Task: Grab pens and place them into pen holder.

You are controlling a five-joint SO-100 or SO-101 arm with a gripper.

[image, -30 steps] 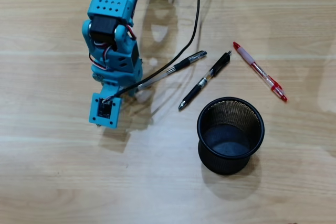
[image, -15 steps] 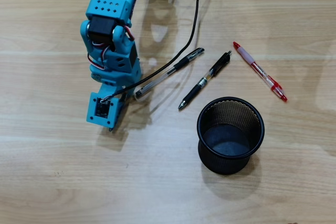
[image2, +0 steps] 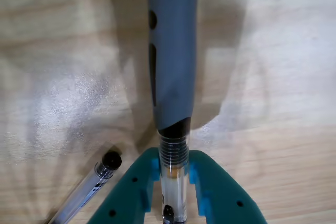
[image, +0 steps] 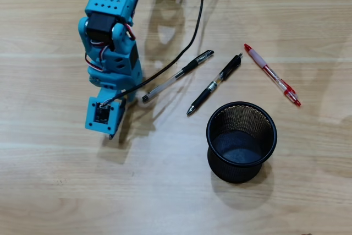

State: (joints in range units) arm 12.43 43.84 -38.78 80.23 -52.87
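fingers clamp grey-sleeved pen | clear pen lower left on table

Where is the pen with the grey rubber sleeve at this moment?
In the wrist view, the grey-sleeved pen is clamped in the hand, with the clear pen lying at lower left. In the overhead view the arm hides it.

Overhead view looks straight down from afar; wrist view sits close (both share the table).
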